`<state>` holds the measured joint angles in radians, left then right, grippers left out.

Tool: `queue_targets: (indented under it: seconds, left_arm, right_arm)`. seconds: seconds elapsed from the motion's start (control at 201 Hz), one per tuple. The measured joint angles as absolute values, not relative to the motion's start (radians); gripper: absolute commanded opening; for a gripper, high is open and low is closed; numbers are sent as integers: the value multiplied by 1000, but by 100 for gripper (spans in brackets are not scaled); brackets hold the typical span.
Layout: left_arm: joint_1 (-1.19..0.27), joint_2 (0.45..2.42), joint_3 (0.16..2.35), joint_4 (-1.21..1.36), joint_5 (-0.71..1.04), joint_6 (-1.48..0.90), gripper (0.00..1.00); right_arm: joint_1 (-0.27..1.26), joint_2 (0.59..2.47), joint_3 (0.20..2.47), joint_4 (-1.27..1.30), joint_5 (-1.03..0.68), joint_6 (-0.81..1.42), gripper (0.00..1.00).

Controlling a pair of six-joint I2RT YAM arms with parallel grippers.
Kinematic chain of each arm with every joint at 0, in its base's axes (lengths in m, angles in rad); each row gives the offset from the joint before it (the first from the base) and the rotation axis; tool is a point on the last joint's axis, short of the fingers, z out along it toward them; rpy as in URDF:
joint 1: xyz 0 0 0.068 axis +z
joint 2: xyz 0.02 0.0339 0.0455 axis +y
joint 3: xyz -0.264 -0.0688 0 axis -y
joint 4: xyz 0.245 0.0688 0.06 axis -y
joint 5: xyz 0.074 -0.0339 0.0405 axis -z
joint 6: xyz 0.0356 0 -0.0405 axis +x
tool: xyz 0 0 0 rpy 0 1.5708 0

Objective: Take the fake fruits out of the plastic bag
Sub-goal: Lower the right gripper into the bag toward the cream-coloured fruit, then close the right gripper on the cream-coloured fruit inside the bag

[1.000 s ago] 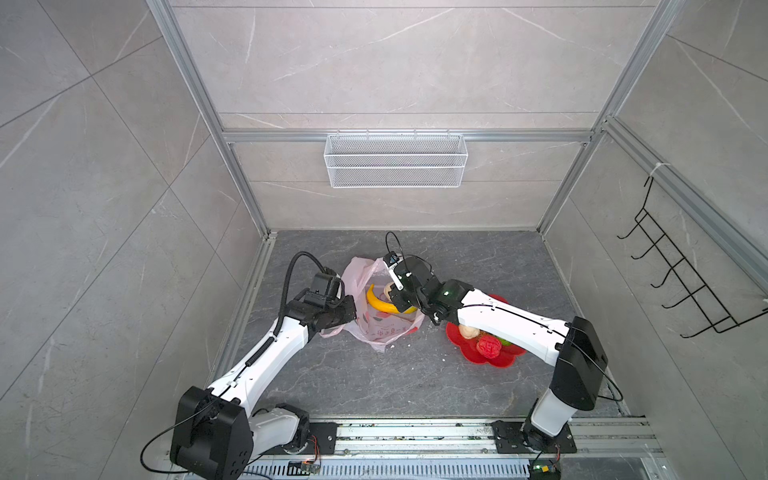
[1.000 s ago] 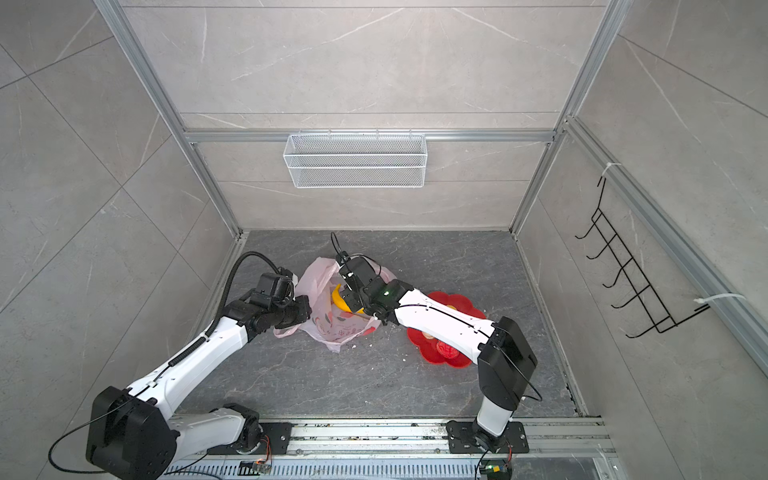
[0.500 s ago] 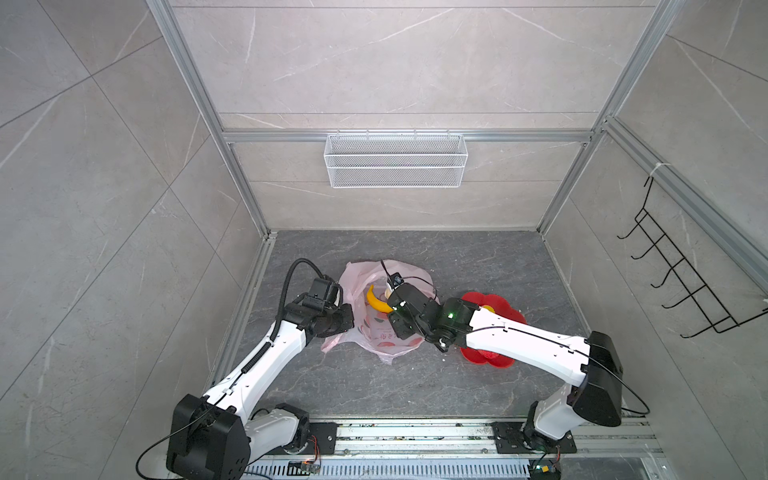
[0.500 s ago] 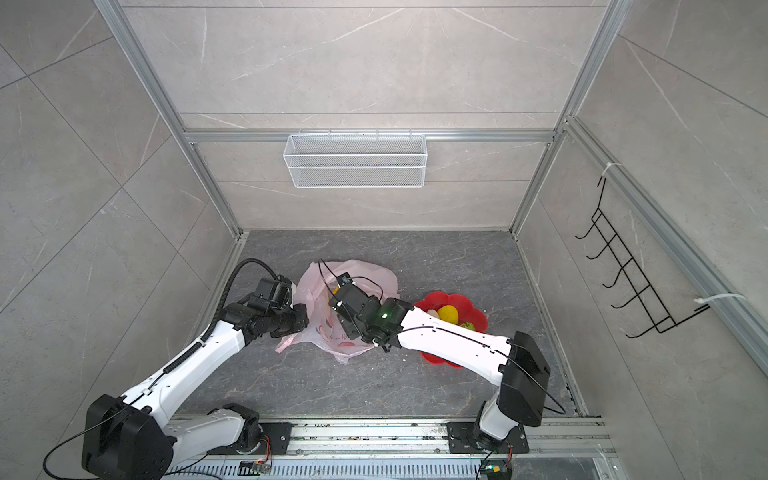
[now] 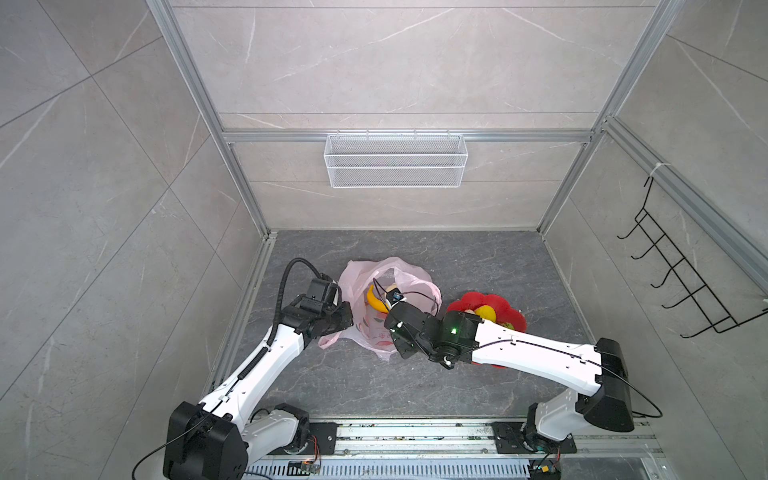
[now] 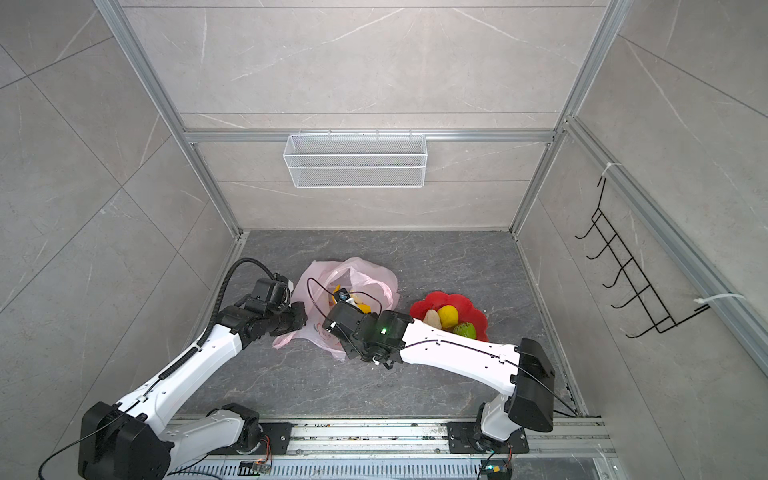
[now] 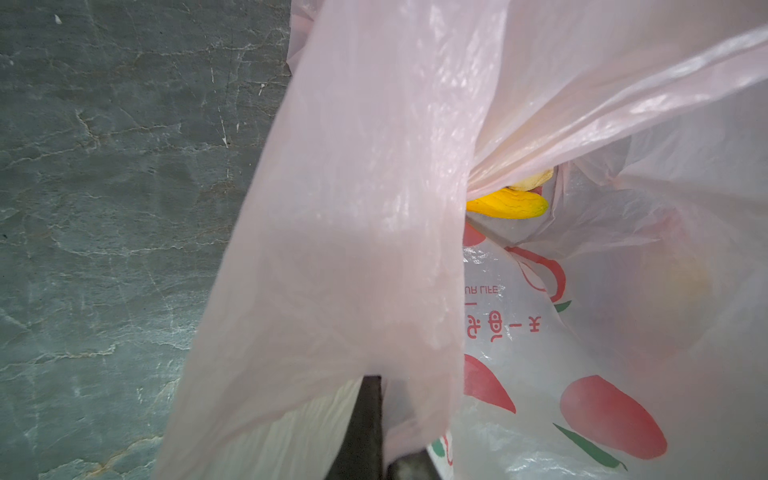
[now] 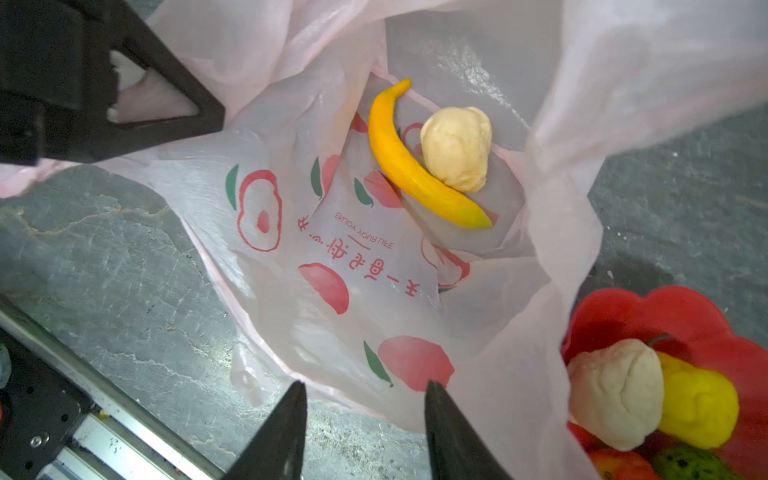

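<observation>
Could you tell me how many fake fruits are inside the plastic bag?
2: the banana and a beige lump beside it, deep in the bag; folds may hide more.

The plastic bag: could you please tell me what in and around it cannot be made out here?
- Left gripper: left wrist view, wrapped in plastic bag film; one fingertip hidden.
- Banana: in a top view, partly behind the right arm.
- Green bumpy ball: right wrist view, cut by the frame edge.
</observation>
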<state>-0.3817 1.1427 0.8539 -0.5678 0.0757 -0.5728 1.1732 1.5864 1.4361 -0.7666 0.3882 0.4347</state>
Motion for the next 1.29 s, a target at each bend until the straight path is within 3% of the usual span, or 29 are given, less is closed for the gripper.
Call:
queue_targets:
  seconds: [0.254,0.533,0.717,1.085,1.289]
  left_arm:
    - [-382,1126,822,-536,76,-573,0]
    - [-382,1090,790,-529,76,-573,0]
    - [-382,1083,790,-527,76,-573,0]
    - [-382,1056,790,-527,80,-572,0]
    - [-382,1036,803,-531,81,-572,0]
  right_arm:
    - [1157,1787,1653,-748,361,290,38]
    - [1012,1978,1682,-657,270,165,37]
    - [955,2049,1735,-628,300,169,46]
    - [954,2125,1757,-593,488,346,76]
    - [937,2143,1805,-609,529,427,83]
